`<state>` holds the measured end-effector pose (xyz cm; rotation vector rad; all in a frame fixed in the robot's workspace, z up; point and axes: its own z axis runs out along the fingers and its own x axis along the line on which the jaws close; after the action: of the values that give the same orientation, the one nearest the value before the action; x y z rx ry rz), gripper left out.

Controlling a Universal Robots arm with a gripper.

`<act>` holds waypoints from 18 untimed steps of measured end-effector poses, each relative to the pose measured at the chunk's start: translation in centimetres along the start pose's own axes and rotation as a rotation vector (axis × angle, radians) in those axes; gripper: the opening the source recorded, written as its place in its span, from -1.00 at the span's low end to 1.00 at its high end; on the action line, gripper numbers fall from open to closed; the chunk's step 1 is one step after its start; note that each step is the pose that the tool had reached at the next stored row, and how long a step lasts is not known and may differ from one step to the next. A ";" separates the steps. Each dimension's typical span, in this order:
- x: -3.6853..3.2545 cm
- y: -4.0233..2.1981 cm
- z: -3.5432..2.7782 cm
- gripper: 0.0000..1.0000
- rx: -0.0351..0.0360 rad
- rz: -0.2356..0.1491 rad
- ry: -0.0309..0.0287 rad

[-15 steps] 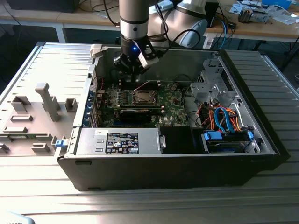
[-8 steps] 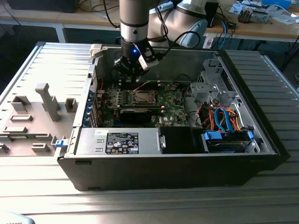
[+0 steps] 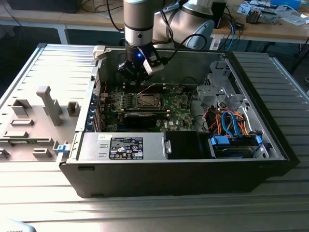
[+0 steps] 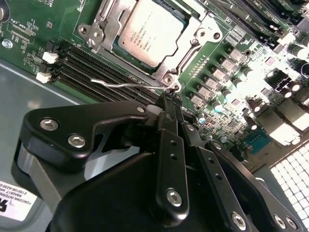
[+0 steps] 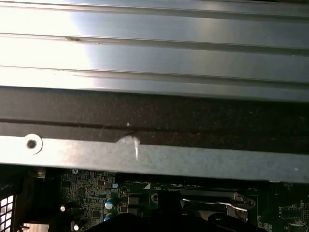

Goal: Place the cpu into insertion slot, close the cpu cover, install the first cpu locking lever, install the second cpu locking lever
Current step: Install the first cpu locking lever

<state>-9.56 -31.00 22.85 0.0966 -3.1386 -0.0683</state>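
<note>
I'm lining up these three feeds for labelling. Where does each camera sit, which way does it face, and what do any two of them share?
Exterior view: off the arm, above and in front of the open computer case, looking down into it; shows the arm and gripper over the green circuit board.
Second wrist view: on the arm, looking along the gripper at the cpu seated under the cpu cover.
First wrist view: on the arm, facing the case wall.
Both wrist views share the locking lever.

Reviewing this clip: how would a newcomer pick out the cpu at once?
Find the green motherboard inside the open computer case. Near its middle sits a silver framed socket; the cpu is the pale silvery square within it, unlike the black memory slots beside it.
</note>
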 end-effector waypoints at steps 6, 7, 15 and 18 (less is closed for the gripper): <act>0.00 -0.02 0.40 -0.77 -0.0011 0.002 -0.0001; 0.00 -0.02 0.47 -0.77 -0.0015 0.003 -0.0002; -1.21 -0.04 1.05 -0.77 -0.0023 0.003 -0.0003; -1.52 -0.06 1.21 -0.77 -0.0023 0.003 -0.0002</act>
<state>-8.05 -30.91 21.64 0.0921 -3.1388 -0.0719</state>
